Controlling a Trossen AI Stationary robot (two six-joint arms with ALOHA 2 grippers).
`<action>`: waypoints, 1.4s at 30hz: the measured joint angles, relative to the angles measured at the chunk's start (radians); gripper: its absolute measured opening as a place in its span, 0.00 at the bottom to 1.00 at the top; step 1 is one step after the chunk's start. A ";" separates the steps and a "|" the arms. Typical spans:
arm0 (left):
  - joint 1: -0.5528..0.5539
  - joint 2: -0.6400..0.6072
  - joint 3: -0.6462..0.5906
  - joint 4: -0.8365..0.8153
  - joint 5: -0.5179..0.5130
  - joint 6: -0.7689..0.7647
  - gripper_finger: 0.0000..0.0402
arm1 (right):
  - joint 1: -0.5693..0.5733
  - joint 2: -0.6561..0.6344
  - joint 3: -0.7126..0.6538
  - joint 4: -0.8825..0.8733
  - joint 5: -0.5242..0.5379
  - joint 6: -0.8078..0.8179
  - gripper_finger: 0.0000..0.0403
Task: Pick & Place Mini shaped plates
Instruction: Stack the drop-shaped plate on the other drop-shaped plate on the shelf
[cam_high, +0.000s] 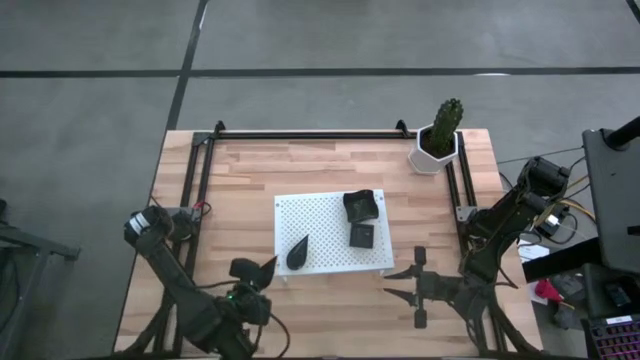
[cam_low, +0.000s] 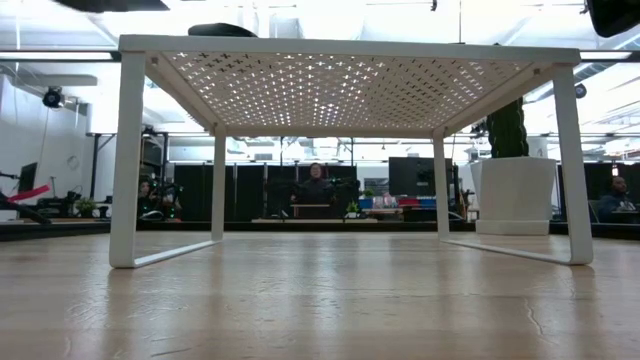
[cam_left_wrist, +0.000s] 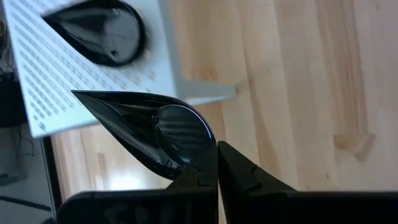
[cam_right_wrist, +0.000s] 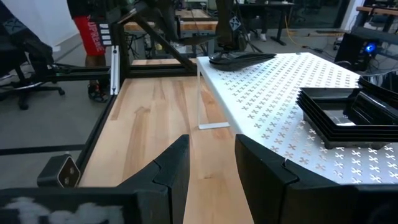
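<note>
The held leaf plate (cam_left_wrist: 146, 134), black and glossy, sits pinched by its rounded end in the left gripper (cam_left_wrist: 216, 163), whose fingers are clamped tight on the rim. The plate's point sticks out ahead of the gripper. In the high view this plate (cam_high: 256, 270) is off the board (cam_high: 325, 215), just beyond its 7 o'clock corner, over bare counter (cam_high: 330, 160). The left gripper (cam_high: 243, 290) lies at the plate's 6 o'clock side, near the counter's front edge.

A second leaf plate (cam_high: 297, 252) lies flat on the board, near that same corner, at 2 o'clock from the held one and apart from it. The left wrist view shows it (cam_left_wrist: 99, 31) on the perforated top, beyond the held plate.

Two square plates are also on the board: the rear square (cam_high: 361, 205) at the board's 2 o'clock corner, sitting slightly askew, and the near square (cam_high: 361, 236) just at 6 o'clock from it. In the right wrist view the squares (cam_right_wrist: 348, 112) look like stacked rims; how many there are in the stack I cannot tell.

The right gripper (cam_high: 418, 288) hovers over the counter at 4 o'clock from the board, holding nothing, its fingers (cam_right_wrist: 171, 165) spread apart and pointing toward the board's side.

A cactus pot (cam_high: 437, 145) stands at the counter's 1 o'clock corner.
</note>
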 joint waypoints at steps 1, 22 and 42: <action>0.008 0.000 0.010 0.000 -0.005 0.015 0.00 | 0.000 0.000 0.000 0.000 -0.001 0.000 0.31; 0.218 0.000 0.094 0.128 -0.019 0.371 0.00 | -0.002 0.000 0.000 0.000 0.000 0.004 0.31; 0.286 0.013 0.090 0.128 0.045 0.390 0.00 | -0.002 0.000 0.000 -0.002 0.000 0.004 0.31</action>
